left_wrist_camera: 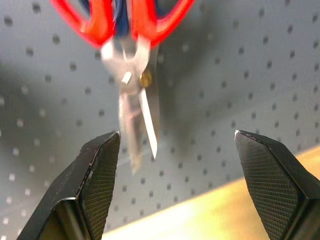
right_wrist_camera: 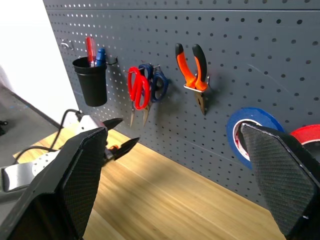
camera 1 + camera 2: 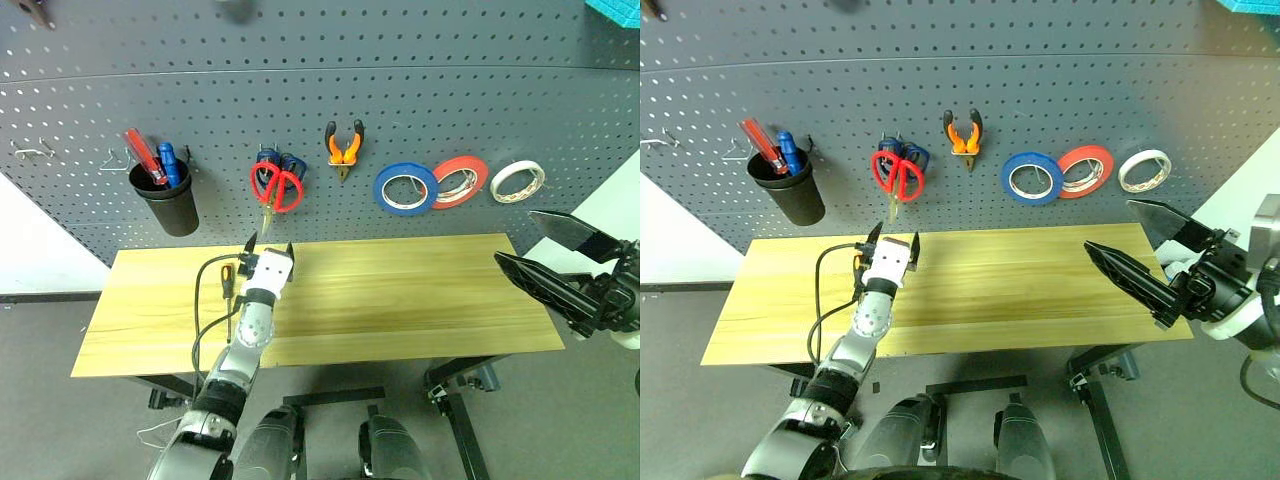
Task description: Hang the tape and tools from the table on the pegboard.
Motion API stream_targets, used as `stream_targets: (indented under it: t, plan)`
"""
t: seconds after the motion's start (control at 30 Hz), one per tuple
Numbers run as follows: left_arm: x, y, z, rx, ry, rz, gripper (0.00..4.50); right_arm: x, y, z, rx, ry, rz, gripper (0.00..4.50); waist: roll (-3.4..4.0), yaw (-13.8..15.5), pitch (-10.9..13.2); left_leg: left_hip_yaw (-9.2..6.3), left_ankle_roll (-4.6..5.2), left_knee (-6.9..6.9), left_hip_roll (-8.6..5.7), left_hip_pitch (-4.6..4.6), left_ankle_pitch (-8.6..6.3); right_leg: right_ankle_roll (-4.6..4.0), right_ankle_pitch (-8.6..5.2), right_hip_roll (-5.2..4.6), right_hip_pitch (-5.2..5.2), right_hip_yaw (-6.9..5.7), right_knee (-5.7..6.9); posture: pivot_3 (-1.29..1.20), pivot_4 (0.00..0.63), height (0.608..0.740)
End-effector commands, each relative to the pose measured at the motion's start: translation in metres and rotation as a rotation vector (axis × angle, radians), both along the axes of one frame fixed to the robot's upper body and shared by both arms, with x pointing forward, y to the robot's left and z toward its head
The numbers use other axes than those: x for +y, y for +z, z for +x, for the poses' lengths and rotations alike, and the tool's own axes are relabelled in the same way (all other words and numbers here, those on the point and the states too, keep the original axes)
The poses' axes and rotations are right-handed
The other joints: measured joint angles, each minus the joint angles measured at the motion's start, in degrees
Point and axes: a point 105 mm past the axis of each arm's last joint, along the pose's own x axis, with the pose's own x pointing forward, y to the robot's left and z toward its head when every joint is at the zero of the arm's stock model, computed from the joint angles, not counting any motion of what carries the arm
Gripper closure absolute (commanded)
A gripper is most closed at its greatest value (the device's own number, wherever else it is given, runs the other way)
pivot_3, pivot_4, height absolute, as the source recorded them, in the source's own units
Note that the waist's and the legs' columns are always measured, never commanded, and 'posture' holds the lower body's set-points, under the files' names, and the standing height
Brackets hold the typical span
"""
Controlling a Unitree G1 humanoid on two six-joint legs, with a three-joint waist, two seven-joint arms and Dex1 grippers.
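Grey pegboard: large dark panel with regular rows of small holes, standing behind the surface and carrying everything hung so far.
Surface: long tabletop of light yellowish wood with plank lines, directly below the pegboard.
Black cup: hangs on the pegboard left of the red scissors, with red and blue handled items standing in it.
Right gripper: held off the surface's right end, below the tape rolls on the pegboard; its two black fingers are spread wide with nothing between them.
Left gripper: raised over the surface's back edge just under the red scissors, fingers apart and empty; the left wrist view shows the blades hanging above the gap between the fingers.
Red scissors: red loop handles, steel blades pointing down, hung on the pegboard in front of the blue-handled scissors.
Blue tape roll: on the pegboard right of the pliers, with the red tape roll overlapping its right side.
Tape: small cream ring with a wide centre hole, hung on the pegboard just right of the red roll.
Pliers: orange-and-black handles upward, nose down, on a hook right of the red scissors.
Screwdriver: slim, black-and-orange handle, lying on the surface beside the left arm, below the red scissors.
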Motion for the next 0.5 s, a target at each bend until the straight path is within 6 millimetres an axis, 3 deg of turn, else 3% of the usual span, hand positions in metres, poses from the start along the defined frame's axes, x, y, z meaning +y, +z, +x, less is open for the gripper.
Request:
stream_targets:
  t: [0.03, 0.3, 0.5]
  plan:
    - [0.019, 0.002, -0.010, 0.035, 0.055, -0.022, 0.68, 0.000, 0.005, -0.001, -0.037, 0.001, -0.012, 0.00, 0.01, -0.1, 0.0, 0.00, 0.00, 0.00, 0.00, 0.00, 0.00, 0.00, 0.00, 0.00, 0.00, 0.00, 0.00, -0.11, 0.141, 0.740]
    - [0.078, -0.007, -0.018, 0.202, 0.248, -0.086, 0.68, 0.001, 0.004, -0.002, -0.034, 0.012, -0.020, 0.00, 0.03, 0.3, -0.1, 0.00, 0.00, 0.09, 0.00, 0.01, 0.00, -0.01, 0.00, 0.00, 0.01, 0.00, 0.10, -0.10, 0.143, 0.740]
    - [0.094, -0.007, -0.010, 0.288, 0.300, -0.170, 0.68, 0.006, 0.007, -0.006, -0.017, 0.054, -0.057, 0.00, 0.01, 0.4, 0.0, 0.00, 0.00, 0.12, 0.00, 0.01, 0.00, 0.01, 0.01, 0.01, 0.03, -0.01, 0.11, -0.10, 0.166, 0.740]
